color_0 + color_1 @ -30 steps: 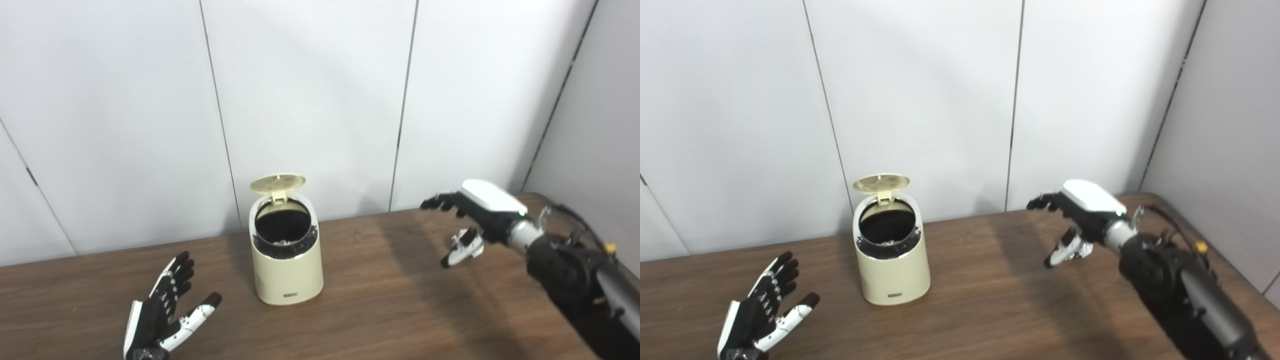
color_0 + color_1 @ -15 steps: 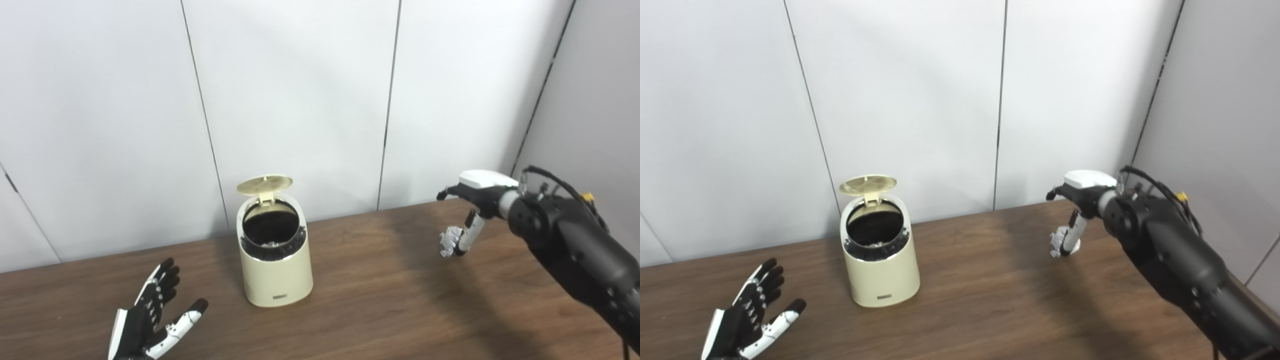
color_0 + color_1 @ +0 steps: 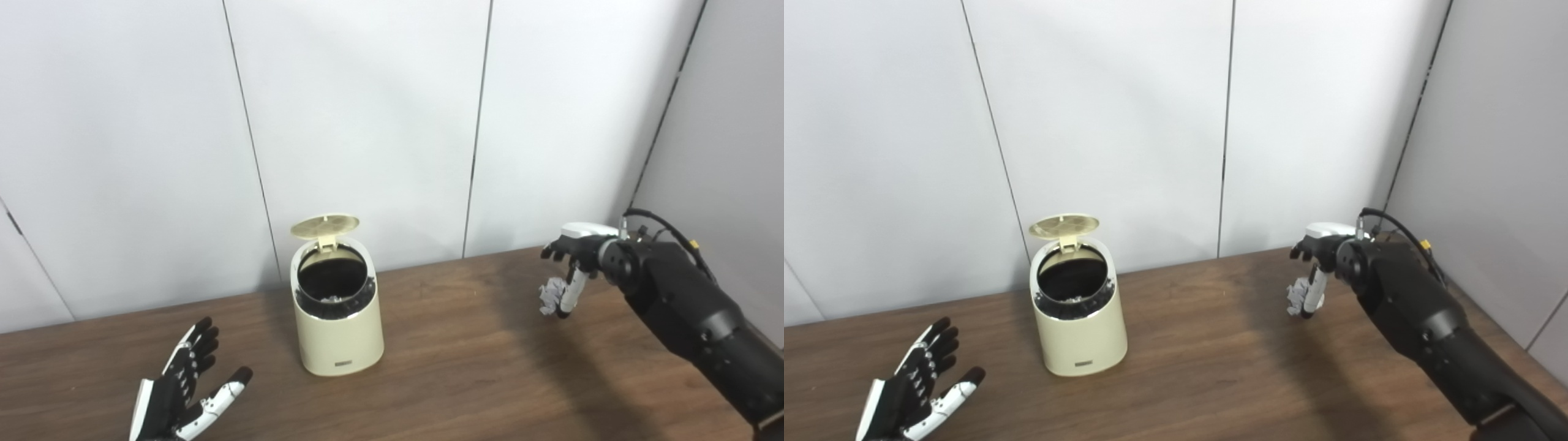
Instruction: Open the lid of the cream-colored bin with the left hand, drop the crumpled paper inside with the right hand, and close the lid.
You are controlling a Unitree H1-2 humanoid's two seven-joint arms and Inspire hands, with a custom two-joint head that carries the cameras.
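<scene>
We see right hand [image 3: 572,260] at frame right, fingers curled, thumb against paper [image 3: 550,296]; grip uncertain. Left hand [image 3: 180,395] lower left, splayed, empty. Bin [image 3: 338,318] upright, lid [image 3: 324,225] raised.

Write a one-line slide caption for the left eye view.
Bin lid open; right hand reaches the crumpled paper; left hand rests open.

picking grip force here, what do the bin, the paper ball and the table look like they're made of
Bin: likely plastic, cream with a smooth satin sheen; its lid looks the same.
Crumpled paper: thin white paper, matte, with sharp creases, at the right hand.
Table: dark brown wood grain, low gloss; solid wood or laminate cannot be told.
</scene>
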